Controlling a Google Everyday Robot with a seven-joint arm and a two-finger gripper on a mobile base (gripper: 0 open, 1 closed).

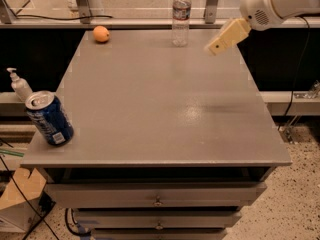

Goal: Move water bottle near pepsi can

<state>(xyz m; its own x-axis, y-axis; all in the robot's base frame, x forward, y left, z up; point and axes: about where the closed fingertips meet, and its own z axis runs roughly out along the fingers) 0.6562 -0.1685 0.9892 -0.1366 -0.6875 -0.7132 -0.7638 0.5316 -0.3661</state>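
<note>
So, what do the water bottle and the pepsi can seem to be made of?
The water bottle looks like clear glossy plastic: the background shows through. The pepsi can is likely metal, printed blue, with a shiny silver top. The claw hovers above the table, right of the bottle.

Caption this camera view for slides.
Cream gripper hovers right of clear plastic water bottle; blue pepsi can sits at near-left corner.
</note>
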